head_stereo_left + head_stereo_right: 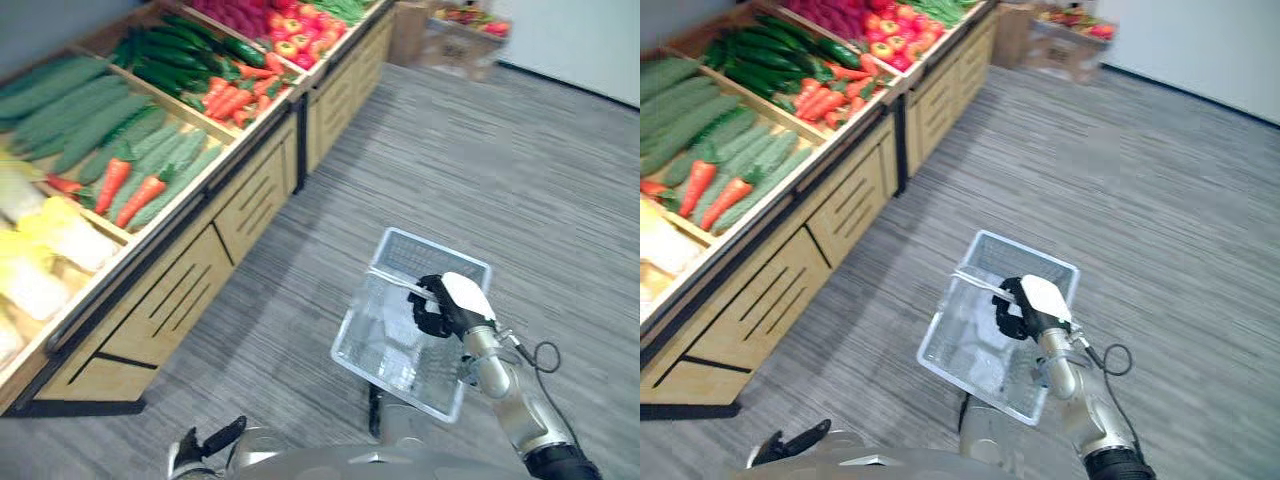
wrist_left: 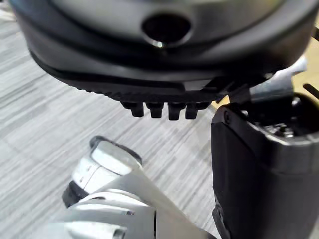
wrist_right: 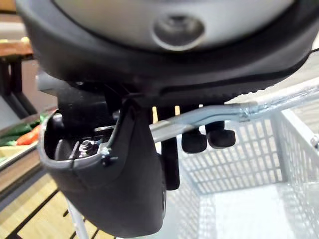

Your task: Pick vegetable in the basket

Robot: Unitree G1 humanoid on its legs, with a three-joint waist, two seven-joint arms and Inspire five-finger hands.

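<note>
Orange carrots (image 1: pixel 130 190) on the shelf (image 1: pixel 170 300), well away from both sets of fingers, should be light, stiff and smooth, best pinched round the thick middle. The right hand (image 1: pixel 435 310) has its fingers curled round the metal handle (image 3: pixel 279 97) of the basket (image 1: pixel 430 255), while the left hand (image 1: pixel 215 438) hangs low with fingers loose, holding nothing. Nothing lies in the basket.

We see a dark right hand (image 1: pixel 432 314) with a white cover (image 1: pixel 468 295) on its back and a silver-grey arm (image 1: pixel 492 378) behind it.
</note>
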